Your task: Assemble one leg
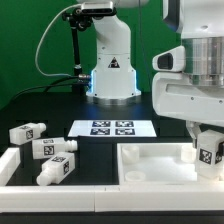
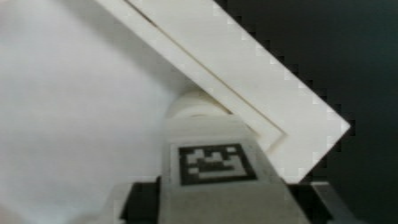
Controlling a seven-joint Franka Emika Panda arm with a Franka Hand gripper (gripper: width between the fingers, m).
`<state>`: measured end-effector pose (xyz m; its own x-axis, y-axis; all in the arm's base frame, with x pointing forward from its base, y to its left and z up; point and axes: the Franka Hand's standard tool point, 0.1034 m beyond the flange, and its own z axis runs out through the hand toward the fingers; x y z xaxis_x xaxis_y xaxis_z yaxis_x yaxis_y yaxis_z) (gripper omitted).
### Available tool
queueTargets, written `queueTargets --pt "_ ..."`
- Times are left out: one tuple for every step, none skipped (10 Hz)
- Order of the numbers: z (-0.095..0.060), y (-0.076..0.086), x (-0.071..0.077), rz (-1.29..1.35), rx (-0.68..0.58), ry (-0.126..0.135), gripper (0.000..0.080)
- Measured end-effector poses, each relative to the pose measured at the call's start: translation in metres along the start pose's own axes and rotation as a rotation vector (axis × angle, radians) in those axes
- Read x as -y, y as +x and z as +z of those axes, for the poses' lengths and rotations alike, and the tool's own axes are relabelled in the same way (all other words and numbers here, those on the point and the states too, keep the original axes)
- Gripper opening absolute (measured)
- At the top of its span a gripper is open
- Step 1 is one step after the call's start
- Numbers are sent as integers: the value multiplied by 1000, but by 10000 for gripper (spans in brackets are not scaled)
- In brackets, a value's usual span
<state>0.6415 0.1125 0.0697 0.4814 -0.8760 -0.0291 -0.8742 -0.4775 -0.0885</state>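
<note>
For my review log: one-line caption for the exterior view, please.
Gripper holds a tagged leg over the white panel; three more legs lie at the exterior view's left.

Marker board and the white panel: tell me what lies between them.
In the exterior view, nothing: only bare dark table lies between the marker board and the far rim of the white panel. The loose legs lie toward that view's left.

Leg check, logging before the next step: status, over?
Claw shut on leg. Leg over panel corner. Three spare legs apart. Nothing in the way.
</note>
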Motion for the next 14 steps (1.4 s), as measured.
queueTargets --pt "0 3 1 198 16 14 285" --pt "1 1 2 396 16 27 285" --pt "2 -1 2 574 19 54 285" --pt "2 0 1 600 22 65 285" --pt "2 -1 1 579 21 65 286" --pt "2 0 -1 475 20 54 286" --pt "2 2 -4 282 28 35 454" --pt "1 9 -5 90 26 42 601" --pt "-2 9 -5 -29 26 47 634" --pt "-4 7 -4 -87 18 57 634" --pt "-2 8 -5 -148 16 55 647" --pt "-1 9 -6 -214 14 53 647" --pt "-2 8 -5 -339 4 44 649" --pt "-8 3 2 -622 -29 18 649"
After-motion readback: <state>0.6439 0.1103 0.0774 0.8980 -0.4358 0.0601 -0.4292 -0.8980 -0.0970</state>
